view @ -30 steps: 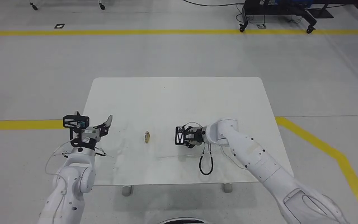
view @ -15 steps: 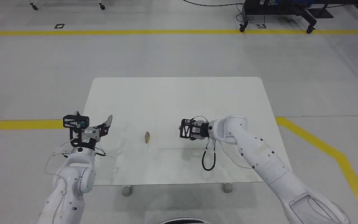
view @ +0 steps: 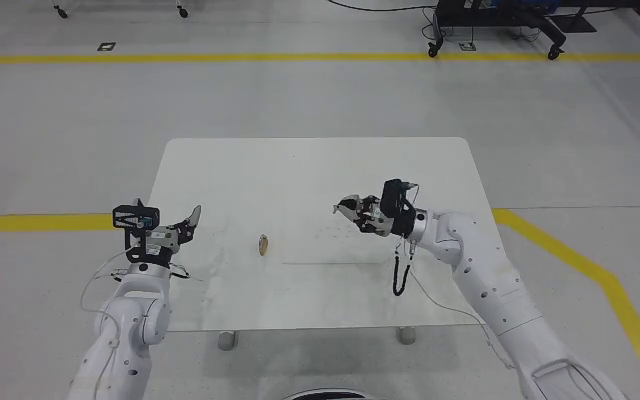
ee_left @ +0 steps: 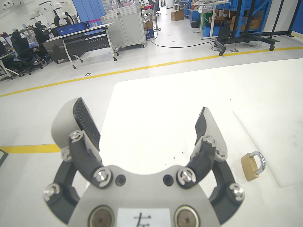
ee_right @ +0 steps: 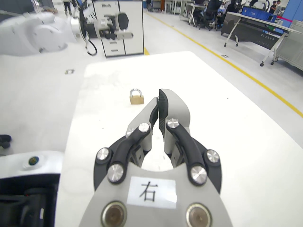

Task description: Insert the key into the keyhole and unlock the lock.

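From above, the padlock [view: 263, 243] lies mid-table between the 2 arms. Left wrist: the left gripper [ee_left: 142, 112] gapes, empty. Right wrist: the right gripper [ee_right: 159, 95] is pinched closed; the padlock looks dense, rigid and slick, so clamp its brass body.

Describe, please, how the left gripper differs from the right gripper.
The left gripper is wide open; the right gripper is shut. The left gripper sits at the table's left edge; the right gripper is over its middle. Both are apart from the brass padlock between them.
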You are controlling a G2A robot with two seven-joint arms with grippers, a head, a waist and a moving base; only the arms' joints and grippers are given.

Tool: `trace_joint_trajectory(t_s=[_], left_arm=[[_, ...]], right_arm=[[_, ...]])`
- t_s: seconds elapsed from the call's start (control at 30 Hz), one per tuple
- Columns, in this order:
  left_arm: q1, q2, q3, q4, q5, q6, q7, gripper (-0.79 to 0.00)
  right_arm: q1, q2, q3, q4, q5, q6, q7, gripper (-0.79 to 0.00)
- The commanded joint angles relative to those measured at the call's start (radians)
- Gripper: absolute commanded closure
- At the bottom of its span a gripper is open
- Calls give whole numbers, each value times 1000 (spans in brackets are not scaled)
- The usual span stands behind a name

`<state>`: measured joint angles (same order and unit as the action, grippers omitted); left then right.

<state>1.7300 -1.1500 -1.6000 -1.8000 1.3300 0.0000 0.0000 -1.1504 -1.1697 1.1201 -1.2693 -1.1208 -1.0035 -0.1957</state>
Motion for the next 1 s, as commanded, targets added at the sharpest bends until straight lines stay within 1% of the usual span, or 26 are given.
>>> trace_joint_trajectory(t_s=[0.0, 0.47, 0.5, 0.53, 0.6, 0.67, 0.7, 0.77, 0.8, 0.83, 0.9, 0.97], left_arm=[[0, 0, 0, 0, 0, 0, 0, -785], [0, 0, 0, 0, 0, 0, 0, -785], [-1, -1, 3, -3, -19, -13, 1, -785], [0, -2, 4, -6, -58, -40, 2, -785], [4, -4, 0, -21, -189, -121, -10, -785], [8, -4, -6, -38, -310, -207, -52, -785], [7, -4, -5, -43, -364, -244, -82, -785], [-4, -5, 12, -36, -584, -342, -190, -785], [-17, -4, 12, -25, -699, -373, -257, -785], [-30, -3, 12, -14, -801, -395, -336, -785], [-60, 4, -5, -4, -931, -383, -475, -785], [-65, 5, -9, -5, -947, -379, -494, -785]], right_arm=[[13, 7, -15, 21, 58, -9, -2, 0], [15, 9, -18, 23, 63, -9, 1, 0], [15, 9, -18, 23, 63, -9, 1, 0], [15, 9, -18, 23, 63, -9, 1, 0], [1, 7, -22, 44, 128, -9, -26, 0], [10, 5, -43, 71, 199, -9, -49, 0], [17, 4, -62, 85, 239, -9, -55, 0], [42, 7, -99, 115, 319, -9, -51, 0], [53, 11, -118, 123, 360, -9, -49, 0], [61, 16, -136, 125, 401, -9, -49, 0], [67, 31, -169, 130, 490, -9, -34, 0], [67, 31, -169, 130, 490, -9, -34, 0]])
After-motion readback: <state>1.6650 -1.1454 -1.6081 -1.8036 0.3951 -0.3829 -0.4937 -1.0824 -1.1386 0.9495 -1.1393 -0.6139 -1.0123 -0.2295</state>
